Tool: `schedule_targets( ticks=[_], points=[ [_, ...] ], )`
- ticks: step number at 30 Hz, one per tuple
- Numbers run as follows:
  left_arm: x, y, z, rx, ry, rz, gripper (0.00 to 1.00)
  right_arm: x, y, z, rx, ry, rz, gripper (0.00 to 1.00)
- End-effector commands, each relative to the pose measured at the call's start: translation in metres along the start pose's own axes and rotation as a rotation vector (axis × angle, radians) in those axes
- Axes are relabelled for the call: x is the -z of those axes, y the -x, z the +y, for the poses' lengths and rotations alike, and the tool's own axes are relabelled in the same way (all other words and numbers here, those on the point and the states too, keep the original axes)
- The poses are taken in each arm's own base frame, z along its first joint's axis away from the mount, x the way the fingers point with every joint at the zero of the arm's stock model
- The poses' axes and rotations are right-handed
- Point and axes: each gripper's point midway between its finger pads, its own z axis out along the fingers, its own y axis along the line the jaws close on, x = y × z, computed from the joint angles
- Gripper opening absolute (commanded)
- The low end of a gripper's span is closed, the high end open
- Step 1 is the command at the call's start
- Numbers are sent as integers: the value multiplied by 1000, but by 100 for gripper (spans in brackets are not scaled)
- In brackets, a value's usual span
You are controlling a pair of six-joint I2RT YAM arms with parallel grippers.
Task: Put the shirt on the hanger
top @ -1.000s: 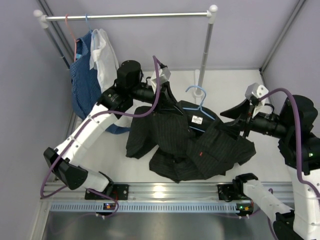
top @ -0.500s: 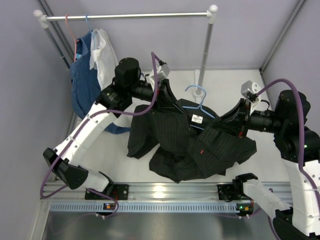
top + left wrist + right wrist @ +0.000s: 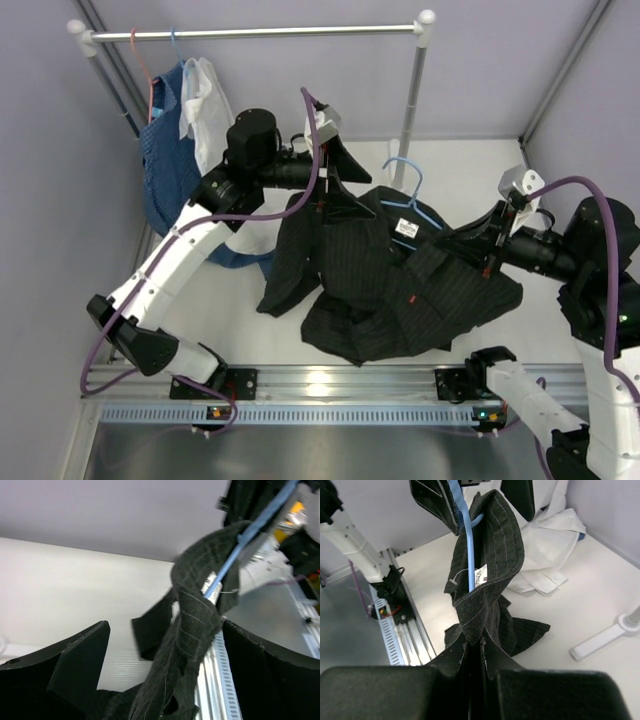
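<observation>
- The right hand is closed on a fold of the large, floppy black pinstriped shirt. The cloth is pinched between its two fingers and no gap is seen.
- The left hand is held with its fingers spread. A twisted strip of the shirt is passed between them, close against one finger. Pale counter is seen between the strip and the other finger, so no grip is judged to be made there.
- The thin light-blue wire hanger is found in the raised cloth between the two hands. One arm of the wire is wrapped by the shirt's shoulder, close to the white neck label. In the top view the hook is seen sticking out above the collar.
- The upper part of the shirt is held up off the white counter between the hands. The body and sleeves are bunched in folds on it, towards the near edge.
- The task is judged to be partly done. The hanger has been brought into the neck area and one shoulder appears to be seated on the wire.
- Whether the second shoulder is seated cannot be told, because that side is hidden under the cloth.
- What is judged to be left is for the second shoulder to be drawn over the other arm of the wire and the collar to be centred under the hook. The garment then has to hang evenly.
</observation>
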Motion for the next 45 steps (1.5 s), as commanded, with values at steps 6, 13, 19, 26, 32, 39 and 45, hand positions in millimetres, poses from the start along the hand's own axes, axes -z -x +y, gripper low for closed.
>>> schedule_targets(
  ticks=[6, 13, 19, 26, 32, 39, 45],
  points=[
    [100, 107, 40, -114, 791, -335, 98, 39, 44, -56, 110, -459, -90, 0],
    [199, 109, 27, -1, 1236, -448, 98, 77, 94, -106, 12, -830, -181, 0],
    [228, 79, 8, 38, 1323, -411, 98, 30, 128, -113, -60, -653, -239, 0],
    [241, 3, 18, 162, 1440, -260, 98, -9, 170, -136, -164, -669, -334, 0],
    [263, -31, 14, 174, 1537, -239, 98, -83, 145, -135, -305, -798, -303, 0],
    [250, -89, 7, 196, 1432, -145, 98, -127, 160, -152, -294, -922, -395, 0],
    [211, -131, -12, 177, 1152, -170, 98, -147, 179, -172, -320, -1010, -472, 0]
  ],
)
